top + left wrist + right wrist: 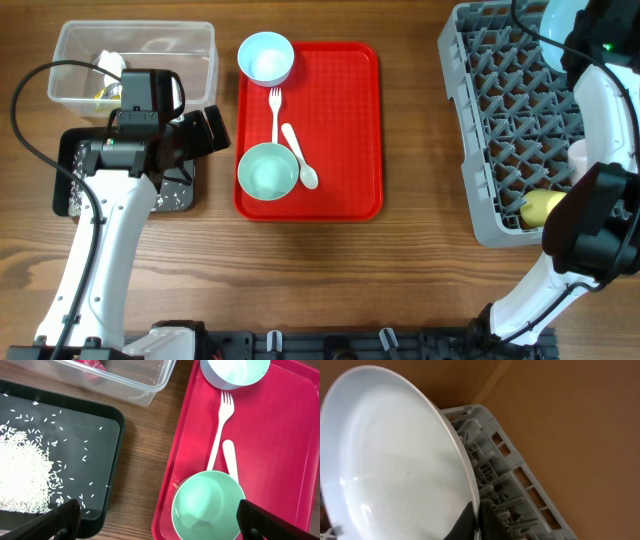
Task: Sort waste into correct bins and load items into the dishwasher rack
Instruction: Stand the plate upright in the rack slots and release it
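My left gripper is open and empty, between the black tray and the red tray. In the left wrist view its fingers straddle the near mint-green bowl. White rice lies in the black tray. The clear tub holds tissue and wrappers. A second bowl, fork and spoon lie on the red tray. My right gripper is shut on the rim of the round plate, held on edge over the far part of the grey rack.
The red serving tray sits mid-table. A yellow cup and a pale pink cup sit in the rack's near right part. The right arm crosses over the rack. Bare wooden table lies between tray and rack.
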`<state>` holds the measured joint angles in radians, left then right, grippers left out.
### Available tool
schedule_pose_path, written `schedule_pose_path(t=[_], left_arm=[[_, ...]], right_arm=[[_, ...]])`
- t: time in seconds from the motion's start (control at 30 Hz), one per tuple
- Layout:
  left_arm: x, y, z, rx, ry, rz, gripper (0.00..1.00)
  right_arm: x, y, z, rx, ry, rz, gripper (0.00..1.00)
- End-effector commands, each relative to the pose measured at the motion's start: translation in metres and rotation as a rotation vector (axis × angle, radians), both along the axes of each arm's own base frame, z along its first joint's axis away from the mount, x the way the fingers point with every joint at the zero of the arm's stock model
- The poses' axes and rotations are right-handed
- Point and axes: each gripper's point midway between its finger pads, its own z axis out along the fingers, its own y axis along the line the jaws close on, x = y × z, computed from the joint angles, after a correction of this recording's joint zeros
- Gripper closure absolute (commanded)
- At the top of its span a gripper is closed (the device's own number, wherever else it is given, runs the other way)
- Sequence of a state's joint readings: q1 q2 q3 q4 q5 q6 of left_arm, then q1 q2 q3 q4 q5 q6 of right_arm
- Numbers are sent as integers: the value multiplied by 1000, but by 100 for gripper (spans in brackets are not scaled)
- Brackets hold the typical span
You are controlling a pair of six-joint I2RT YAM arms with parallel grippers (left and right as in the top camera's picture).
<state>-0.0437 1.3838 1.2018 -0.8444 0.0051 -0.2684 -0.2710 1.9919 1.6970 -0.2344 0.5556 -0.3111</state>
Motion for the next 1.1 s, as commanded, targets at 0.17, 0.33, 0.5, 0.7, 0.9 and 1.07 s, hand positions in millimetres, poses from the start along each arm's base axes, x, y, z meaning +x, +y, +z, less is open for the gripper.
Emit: schedule_pose_path(t=[0.17,0.33,0.5,0.7,0.9,1.07], left_arm=[[3,0,1,-4,-4,2,0],[3,0,1,-5,-4,1,0],[3,0,1,-5,-4,1,0],[2,0,0,-5,0,1,0],[2,0,0,-5,0,1,0],[2,0,0,-5,0,1,0]], right_arm=[[11,20,-22,79,39,109,49],[10,22,-26,97,46,118,43],[9,23,-13,153,-46,71,30],[5,46,51,211,-208,167,21],[-24,60,126,198,-345,205,6],[-51,130,148,386,-310,513,0]])
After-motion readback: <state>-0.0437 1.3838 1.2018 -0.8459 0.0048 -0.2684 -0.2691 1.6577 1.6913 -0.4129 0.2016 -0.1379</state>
